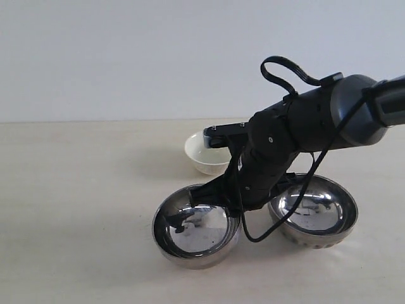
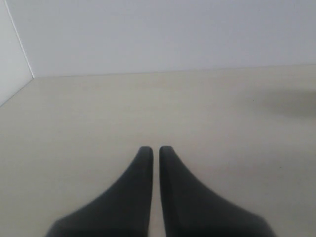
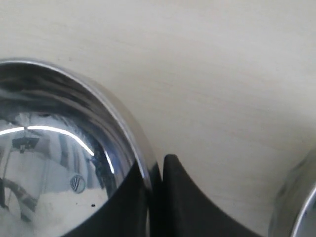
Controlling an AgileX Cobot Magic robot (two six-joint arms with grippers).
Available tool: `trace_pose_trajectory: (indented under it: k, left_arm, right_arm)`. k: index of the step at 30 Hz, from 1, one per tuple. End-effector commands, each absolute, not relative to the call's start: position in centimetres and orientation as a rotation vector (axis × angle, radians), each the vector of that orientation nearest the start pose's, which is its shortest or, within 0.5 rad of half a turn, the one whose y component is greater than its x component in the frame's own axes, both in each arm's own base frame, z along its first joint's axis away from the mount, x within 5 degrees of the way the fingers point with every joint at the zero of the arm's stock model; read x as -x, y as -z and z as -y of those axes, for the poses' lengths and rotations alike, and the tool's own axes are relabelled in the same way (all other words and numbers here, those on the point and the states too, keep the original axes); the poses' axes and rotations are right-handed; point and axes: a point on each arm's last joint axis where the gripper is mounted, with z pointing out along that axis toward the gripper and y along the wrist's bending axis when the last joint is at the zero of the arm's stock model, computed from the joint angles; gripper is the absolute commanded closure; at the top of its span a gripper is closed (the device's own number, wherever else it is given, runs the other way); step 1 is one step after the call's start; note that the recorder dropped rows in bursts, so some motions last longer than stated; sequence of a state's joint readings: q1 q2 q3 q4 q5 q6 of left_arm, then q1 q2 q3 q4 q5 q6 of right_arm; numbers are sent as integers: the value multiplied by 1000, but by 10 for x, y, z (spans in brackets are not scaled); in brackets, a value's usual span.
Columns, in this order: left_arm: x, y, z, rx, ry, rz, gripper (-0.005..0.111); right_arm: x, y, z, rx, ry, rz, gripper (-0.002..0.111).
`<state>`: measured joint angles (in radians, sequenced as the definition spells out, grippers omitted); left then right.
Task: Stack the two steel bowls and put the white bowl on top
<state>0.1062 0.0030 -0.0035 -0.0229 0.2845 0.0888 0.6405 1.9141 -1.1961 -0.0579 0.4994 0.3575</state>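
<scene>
Two steel bowls sit side by side on the table: the left steel bowl (image 1: 196, 229) and the right steel bowl (image 1: 314, 212), which has a ribbed lower side. The white bowl (image 1: 204, 155) stands behind them, partly hidden by the right arm. My right gripper (image 1: 214, 195) reaches across and is shut on the right rim of the left steel bowl (image 3: 59, 148), one finger inside and one outside (image 3: 155, 165). The right steel bowl's edge (image 3: 298, 207) shows beside it. My left gripper (image 2: 154, 149) is shut over bare table, holding nothing, and does not appear in the exterior view.
The beige table (image 1: 76, 209) meets a plain white wall at the back. A black cable loop (image 1: 259, 237) from the right arm hangs between the two steel bowls. The arm's bulky wrist (image 1: 316, 120) hovers over the right bowl.
</scene>
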Motion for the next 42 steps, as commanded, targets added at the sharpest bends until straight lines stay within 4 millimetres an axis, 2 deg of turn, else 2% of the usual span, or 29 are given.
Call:
trace_pose_trajectory:
  k: [1, 29, 31, 36, 42]
  left_arm:
    - [-54, -187, -5, 42, -109, -1769, 103]
    - [-54, -187, -5, 42, -109, -1769, 103]
    - [-54, -187, -5, 42, -109, -1769, 103]
    - [-54, -187, -5, 42, -109, -1769, 103]
    - [-54, -187, -5, 42, -109, -1769, 103]
  right_arm:
    - [-312, -166, -225, 464, -205, -2678, 108]
    - [-311, -164, -222, 437, -173, -2718, 107]
    - [-311, -162, -223, 426, -176, -2720, 101]
    - [-312, -160, -223, 424, -177, -2722, 73]
    - [-313, -160, -223, 437, -172, -2703, 71]
